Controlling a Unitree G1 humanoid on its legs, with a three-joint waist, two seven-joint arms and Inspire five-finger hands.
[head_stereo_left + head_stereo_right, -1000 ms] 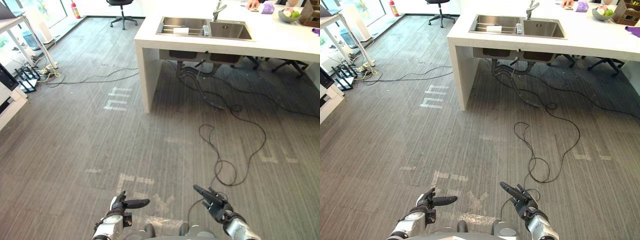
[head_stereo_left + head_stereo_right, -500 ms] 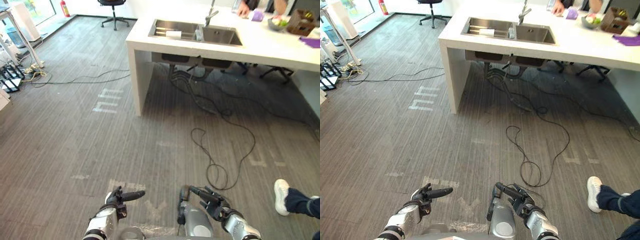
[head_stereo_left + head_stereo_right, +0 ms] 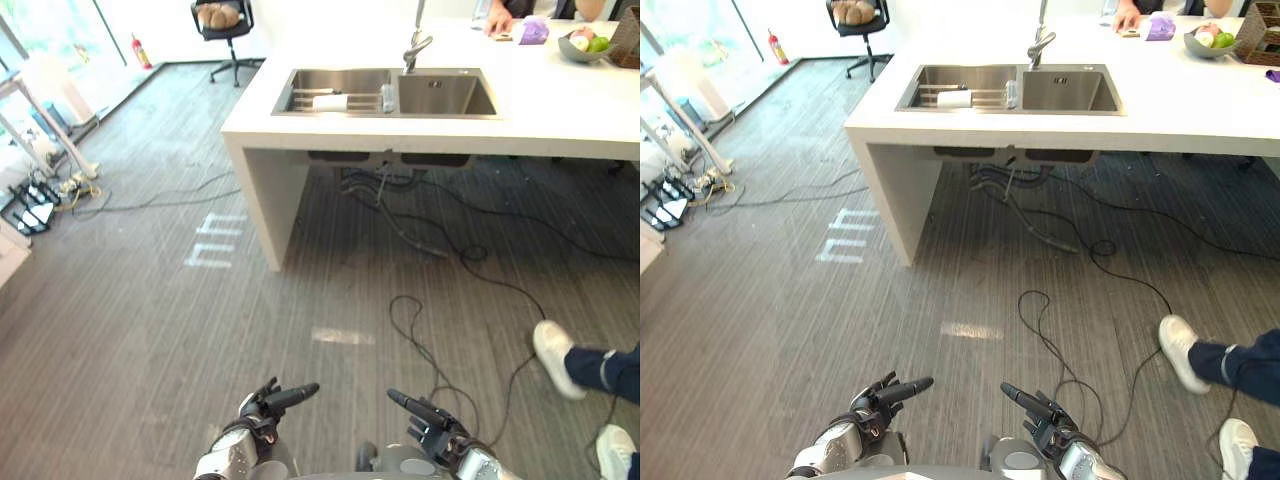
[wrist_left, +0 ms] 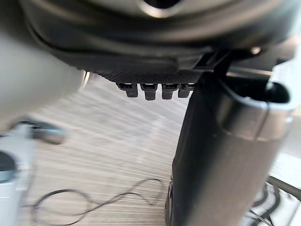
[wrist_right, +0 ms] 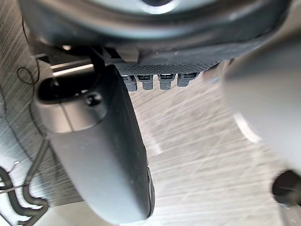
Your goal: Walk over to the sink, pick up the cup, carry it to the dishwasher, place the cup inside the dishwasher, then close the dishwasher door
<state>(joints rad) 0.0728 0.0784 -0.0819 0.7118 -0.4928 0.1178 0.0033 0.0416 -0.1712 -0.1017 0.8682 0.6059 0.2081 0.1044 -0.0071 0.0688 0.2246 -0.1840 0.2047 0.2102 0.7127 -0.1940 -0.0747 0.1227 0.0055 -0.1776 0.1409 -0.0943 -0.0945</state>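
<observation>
Here, the left hand (image 3: 268,402) is held low over the floor, fingers loosely extended, nothing grasped. The cup (image 3: 328,101) is shown well ahead, laid on its side on a rack (image 3: 300,98) in the left basin of the sink (image 3: 450,95), long axis left-to-right; the left hand is judged slightly nearer. The right hand (image 3: 430,420) is likewise extended and empty.
</observation>
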